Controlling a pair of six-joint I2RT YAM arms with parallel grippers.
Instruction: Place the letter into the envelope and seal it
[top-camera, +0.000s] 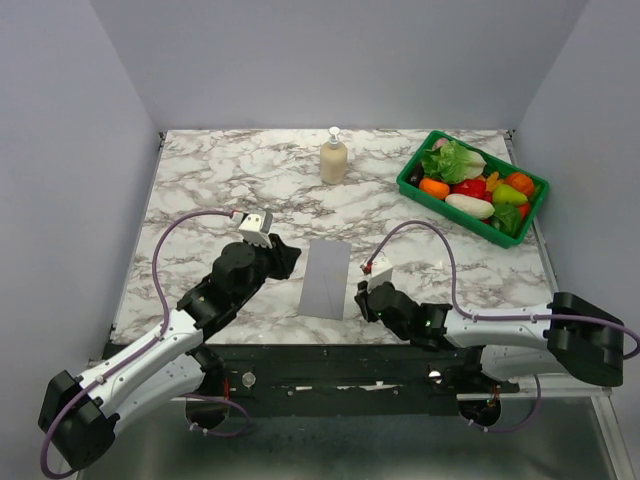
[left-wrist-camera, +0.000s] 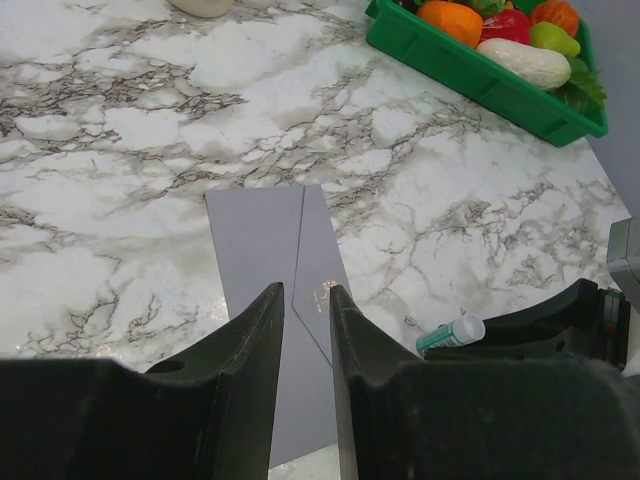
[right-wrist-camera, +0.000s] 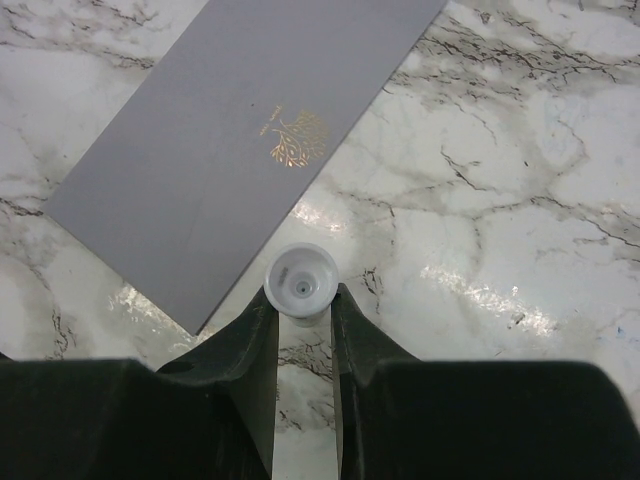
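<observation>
Broadly, a marble-patterned table (top-camera: 200, 200) fills the scene, with 2 arms stretched over it from the near edge. A green basket (top-camera: 432, 203) of colourful vegetables (top-camera: 470, 185) sits at the far right corner. The envelope (top-camera: 326, 278) lies flat at the table's middle, between the 2 grippers, with a fold line along its length and a small gold emblem on its upper face. A cream pump bottle (top-camera: 333, 160) stands upright near the far edge, well apart from the envelope. The left gripper (left-wrist-camera: 306, 295) hovers well above the table, left of the envelope, its fingers slightly parted with nothing between them. It does not touch the paper. The right gripper (right-wrist-camera: 302, 305) is clenched on a small white glue tube (right-wrist-camera: 300, 280), just beside the envelope's right edge.
</observation>
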